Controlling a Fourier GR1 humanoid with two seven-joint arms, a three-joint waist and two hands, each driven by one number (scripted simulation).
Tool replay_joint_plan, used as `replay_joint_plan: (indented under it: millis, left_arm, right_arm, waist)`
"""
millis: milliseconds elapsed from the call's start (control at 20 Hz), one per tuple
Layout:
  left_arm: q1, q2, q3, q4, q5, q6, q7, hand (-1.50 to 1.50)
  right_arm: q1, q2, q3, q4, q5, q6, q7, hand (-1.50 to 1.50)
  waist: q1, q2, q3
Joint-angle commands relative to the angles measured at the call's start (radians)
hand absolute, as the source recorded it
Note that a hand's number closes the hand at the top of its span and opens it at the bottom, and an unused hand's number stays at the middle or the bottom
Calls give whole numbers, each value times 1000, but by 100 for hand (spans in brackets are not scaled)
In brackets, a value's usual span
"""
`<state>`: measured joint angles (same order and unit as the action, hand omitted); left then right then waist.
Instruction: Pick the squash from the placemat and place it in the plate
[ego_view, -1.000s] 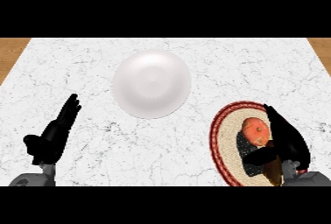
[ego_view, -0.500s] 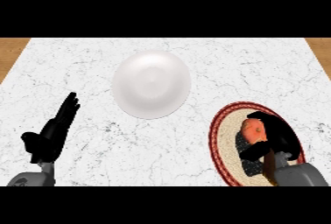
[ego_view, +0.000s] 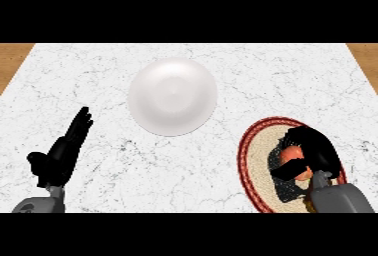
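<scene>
The right robot hand (ego_view: 314, 152) was curled around the squash (ego_view: 293, 156), which sat on the placemat (ego_view: 255, 155). The plate (ego_view: 173, 96) sat mid-table (ego_view: 96, 65). The left robot hand (ego_view: 63, 152) rested open, fingers straight.

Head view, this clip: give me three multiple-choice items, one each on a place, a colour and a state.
1. Where is the squash?
A. on the placemat
B. in the plate
C. on bare counter

2. What colour is the plate?
A. blue
B. white
C. black

3. How is the right hand?
A. open and resting
B. curled round the squash
C. out of view

Key: 1 A, the squash lies on the round placemat at the right. 2 B, the plate is white. 3 B, the right hand curls over the squash, while the left hand rests open at the left.
</scene>
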<state>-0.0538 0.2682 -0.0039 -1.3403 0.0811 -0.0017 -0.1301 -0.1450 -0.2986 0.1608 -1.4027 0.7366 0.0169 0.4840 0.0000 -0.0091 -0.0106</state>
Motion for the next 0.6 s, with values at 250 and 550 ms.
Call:
replay_joint_plan:
  millis: [250, 550]
  left_arm:
    - [7, 10, 27, 15, -11, 14, -10, 0]
    - [-26, -11, 21, 14, 0, 4, 21, 0]
  right_arm:
    - [297, 198, 192, -282, 381, -236, 420, 150]
    - [355, 295, 480, -499, 722, -234, 679, 150]
  waist:
    - [-47, -5, 7]
    - [-16, 4, 9]
